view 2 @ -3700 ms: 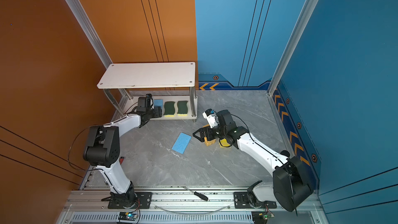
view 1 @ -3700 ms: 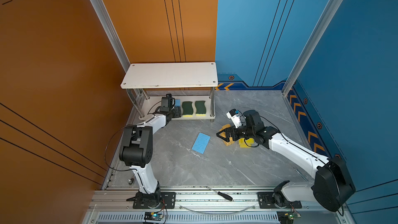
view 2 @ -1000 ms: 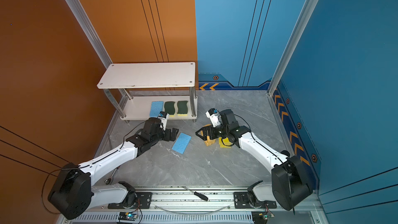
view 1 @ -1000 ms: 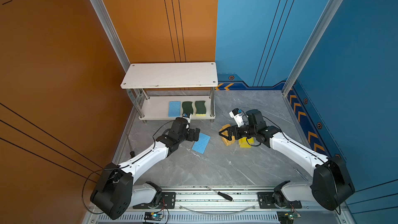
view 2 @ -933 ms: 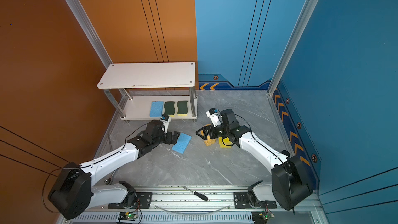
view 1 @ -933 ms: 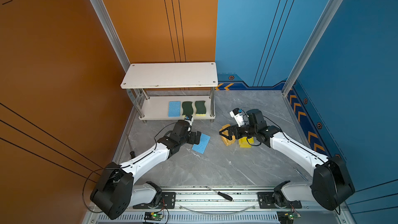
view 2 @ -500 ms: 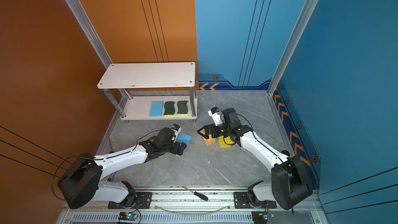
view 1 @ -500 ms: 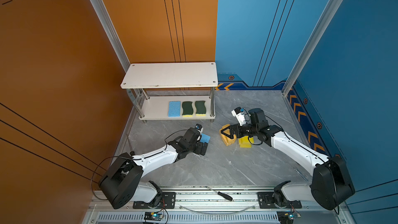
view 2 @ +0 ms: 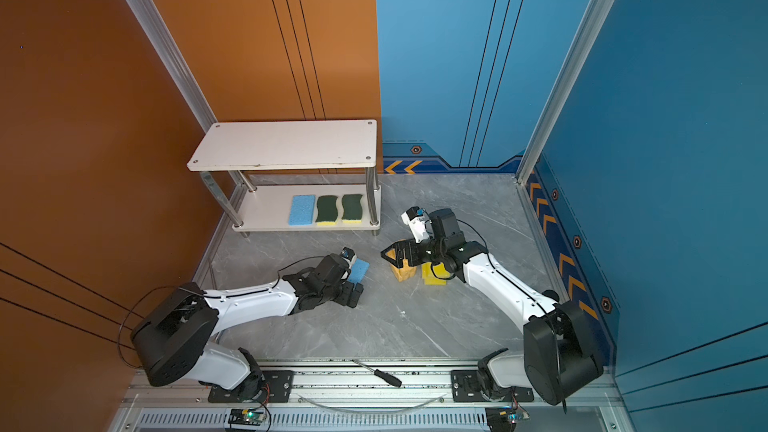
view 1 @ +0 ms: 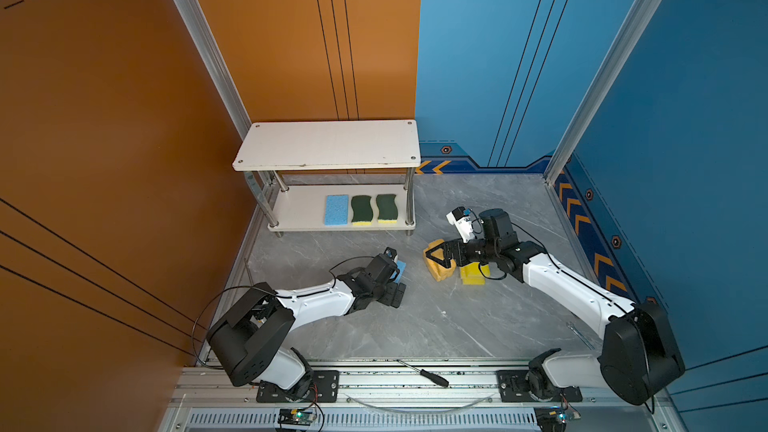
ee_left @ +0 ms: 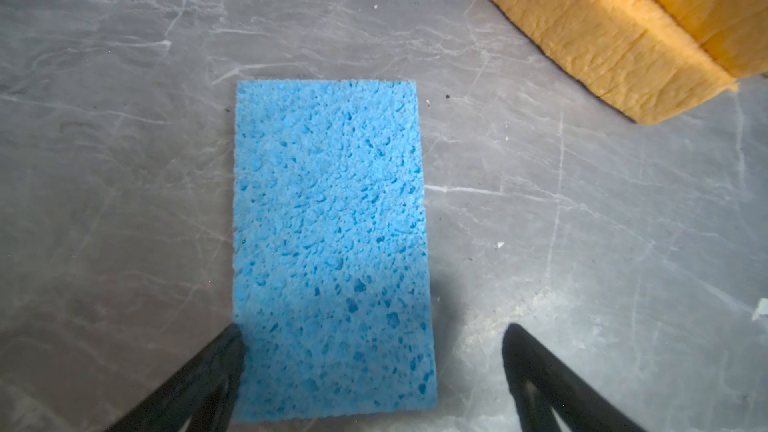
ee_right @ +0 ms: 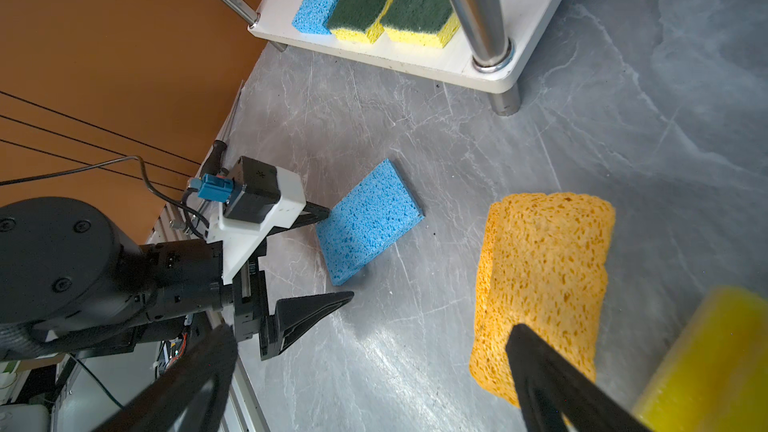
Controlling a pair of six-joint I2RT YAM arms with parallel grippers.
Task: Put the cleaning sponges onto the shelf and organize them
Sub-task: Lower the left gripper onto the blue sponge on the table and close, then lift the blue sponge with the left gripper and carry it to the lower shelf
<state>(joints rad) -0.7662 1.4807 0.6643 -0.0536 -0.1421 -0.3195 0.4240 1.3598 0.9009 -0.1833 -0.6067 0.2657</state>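
Note:
The shelf (view 1: 328,145) stands at the back left. Its lower board (ee_right: 415,56) carries a blue sponge (view 1: 336,209) and two green-on-yellow sponges (view 1: 361,209). Another blue sponge (ee_left: 330,243) lies flat on the floor, and its near end sits between the fingers of my open left gripper (ee_left: 370,367), one finger at its edge. In both top views the left gripper (view 1: 397,284) is low over that sponge (view 2: 358,271). My right gripper (ee_right: 370,367) is open with nothing between its fingers. It hovers over two stacked orange sponges (view 1: 436,270), beside a yellow sponge (view 1: 471,276).
A screwdriver (view 1: 428,378) lies on the front rail. The orange wall runs close along the left of the shelf and the blue wall bounds the right. Bare grey floor (view 1: 457,326) stretches between the two arms toward the front.
The left arm has left the shelf, where the first blue sponge now lies, and has swung forward and down to the blue sponge on the floor. The right gripper has barely moved.

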